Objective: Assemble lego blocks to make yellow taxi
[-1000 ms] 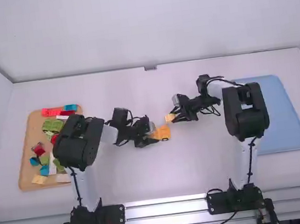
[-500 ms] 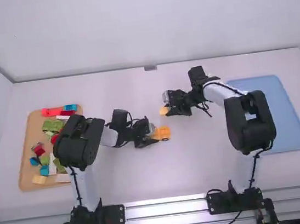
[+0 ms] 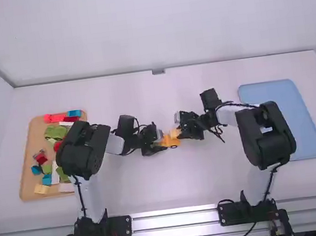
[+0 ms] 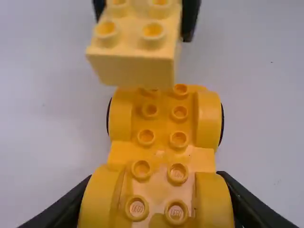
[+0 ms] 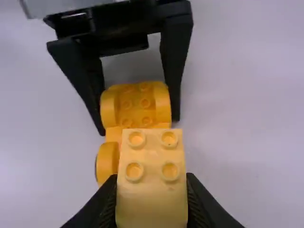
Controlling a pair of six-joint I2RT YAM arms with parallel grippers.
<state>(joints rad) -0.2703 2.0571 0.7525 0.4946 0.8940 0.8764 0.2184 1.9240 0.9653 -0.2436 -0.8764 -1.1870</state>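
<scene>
- Blue tray (image 3: 281, 119): flat on table (image 3: 156, 191), right side.
- Tan tray (image 3: 28, 164): table's left side.
- Red block (image 3: 53, 118): in tan tray, far end.
- Blue block (image 3: 74, 113): just beside red block.
- Small fitting (image 3: 158, 72): table's far edge, about midway.

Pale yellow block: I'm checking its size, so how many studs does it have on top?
4 studs on the pale yellow block: two nearer the yellow car base, two nearer the right gripper. None looks hidden.

Glossy plastic car base (image 4: 159, 154), smooth plastic block (image 5: 152, 204), matt table (image 3: 155, 188)
</scene>
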